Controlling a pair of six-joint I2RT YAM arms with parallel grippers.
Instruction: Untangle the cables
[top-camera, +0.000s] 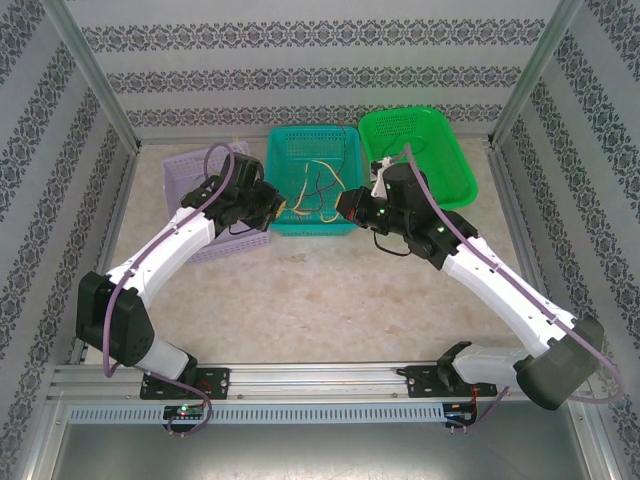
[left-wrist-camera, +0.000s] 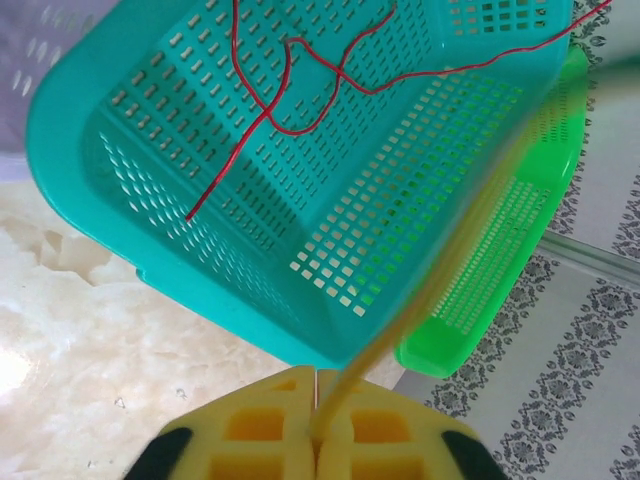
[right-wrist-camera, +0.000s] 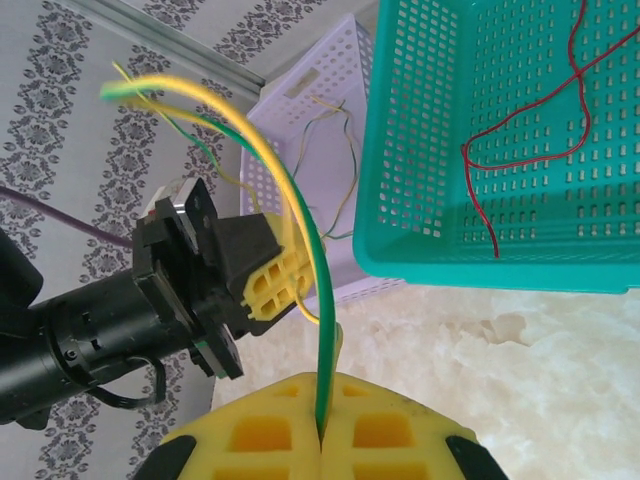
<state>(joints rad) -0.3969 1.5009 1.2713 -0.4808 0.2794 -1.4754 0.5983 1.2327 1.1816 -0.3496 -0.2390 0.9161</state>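
Note:
My left gripper (top-camera: 283, 208) (left-wrist-camera: 318, 388) hangs at the front left corner of the teal basket (top-camera: 315, 222), shut on a yellow cable (left-wrist-camera: 450, 255) that runs up to the right, blurred. My right gripper (top-camera: 343, 205) (right-wrist-camera: 322, 400) faces it at the basket's front right, shut on a yellow-and-green striped cable (right-wrist-camera: 325, 300). That striped cable arcs up, and the yellow cable's lower end goes into the left gripper (right-wrist-camera: 285, 275). A red cable (left-wrist-camera: 290, 100) (right-wrist-camera: 520, 130) lies loose inside the teal basket (left-wrist-camera: 200, 290).
A pale purple basket (top-camera: 205, 205) (right-wrist-camera: 320, 95) at the left holds thin yellow and green wires (right-wrist-camera: 340, 150). A bright green basket (top-camera: 415, 150) (left-wrist-camera: 480, 320) stands at the right. Patterned walls and metal posts close in the table. Marble tabletop lies in front of the baskets.

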